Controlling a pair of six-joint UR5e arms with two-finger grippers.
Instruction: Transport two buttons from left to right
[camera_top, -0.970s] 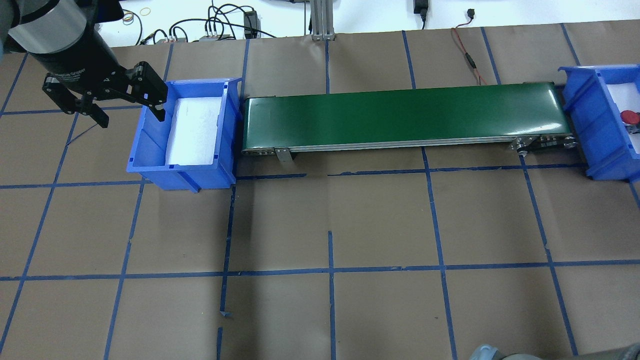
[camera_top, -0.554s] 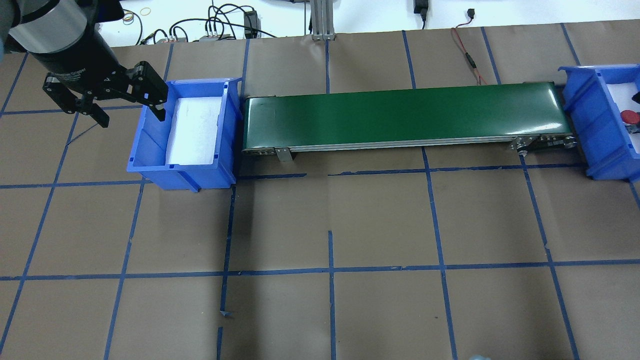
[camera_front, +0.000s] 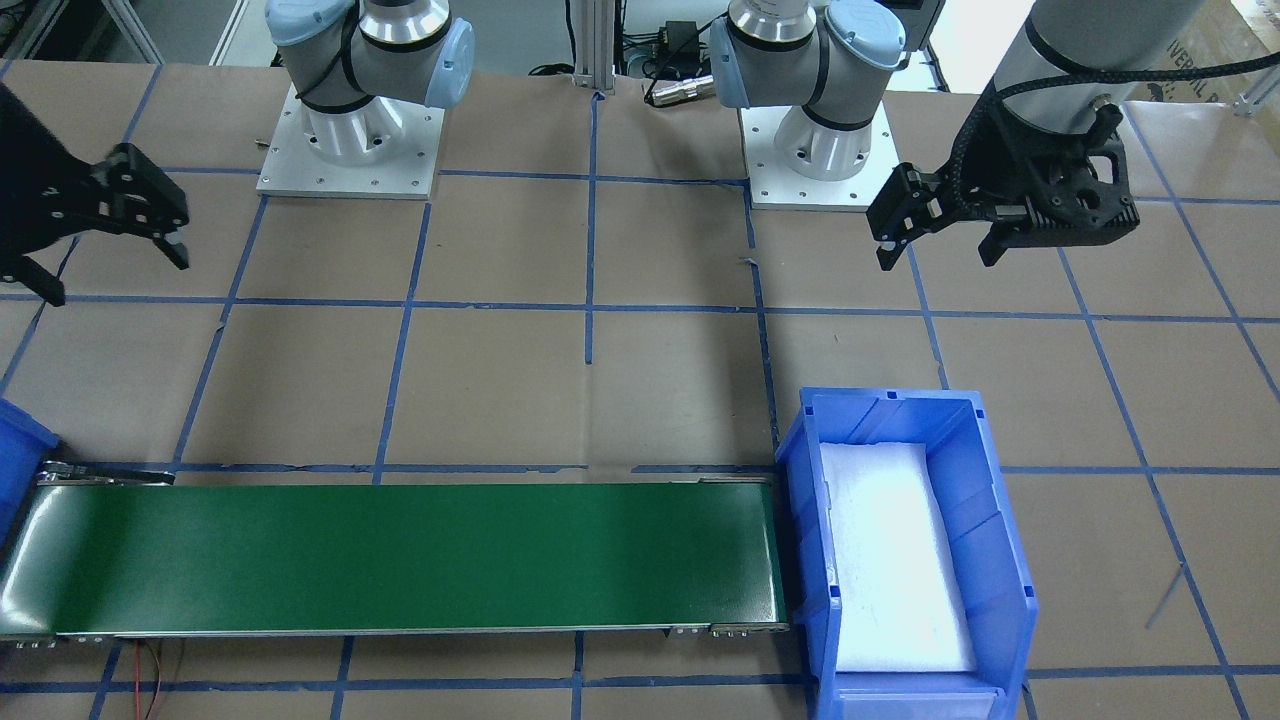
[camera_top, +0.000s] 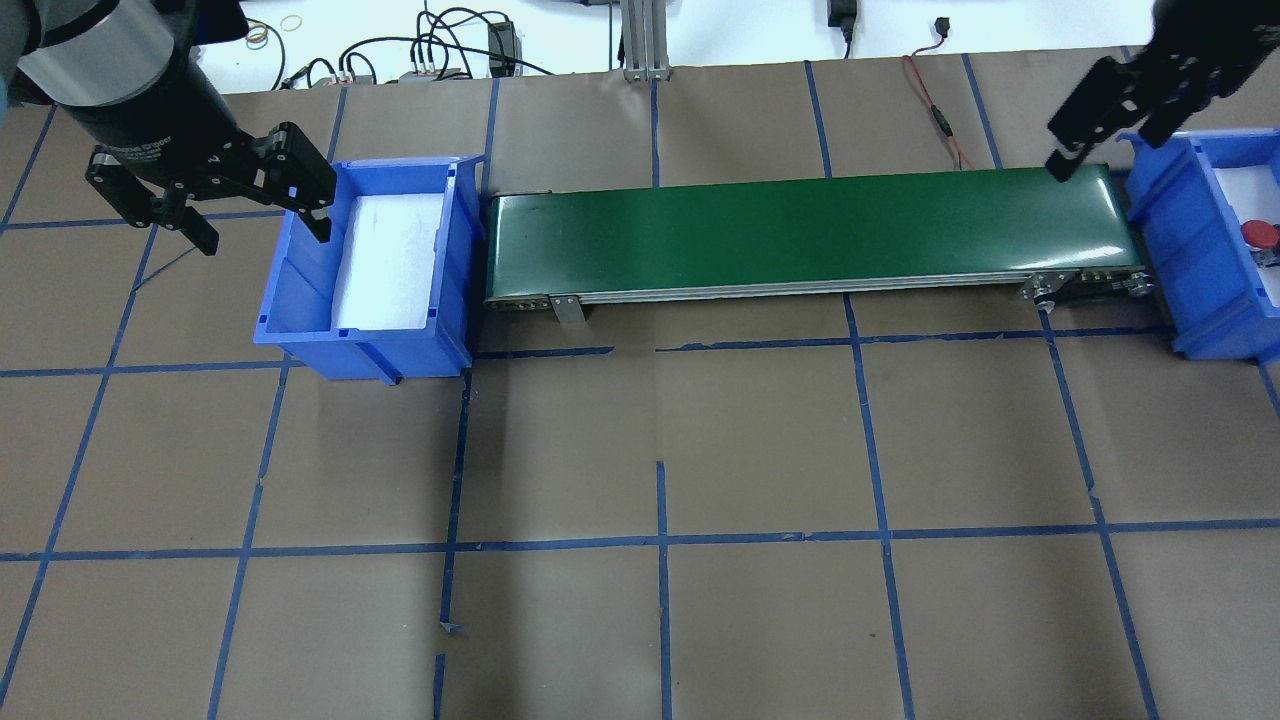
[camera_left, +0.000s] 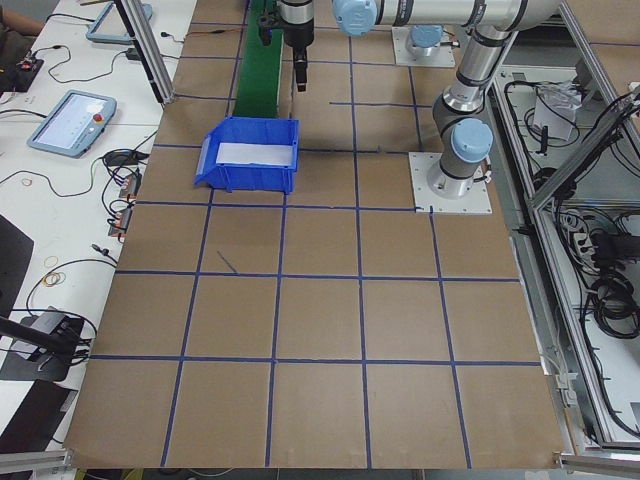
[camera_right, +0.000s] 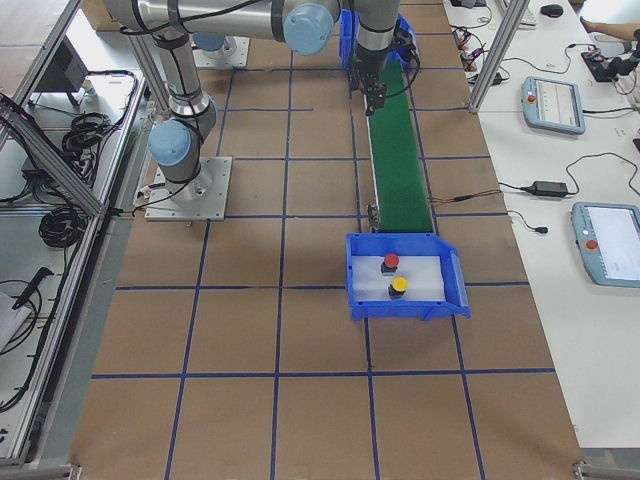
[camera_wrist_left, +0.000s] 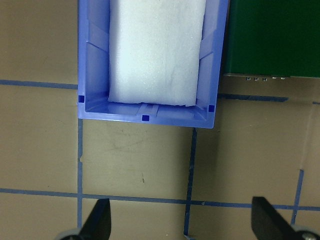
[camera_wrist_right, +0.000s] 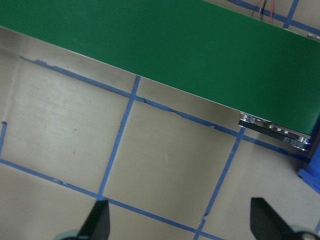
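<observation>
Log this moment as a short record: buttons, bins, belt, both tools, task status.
red-capped push-button: in the right-hand blue plastic bin
yellow-capped push-button: same bin, next to the red one
left-hand blue plastic bin: holds only a white foam pad
green conveyor belt: nothing on it
left tool: open, holding nothing, raised beside the left-hand bin
right tool: open, holding nothing, raised near the belt's right end
task status: both buttons on the right; looks done

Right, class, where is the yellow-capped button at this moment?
In the exterior right view, the yellow-capped button sits inside the blue bin at the near end of the conveyor, on the robot's right, beside the red-capped button and nearer the camera.
</observation>
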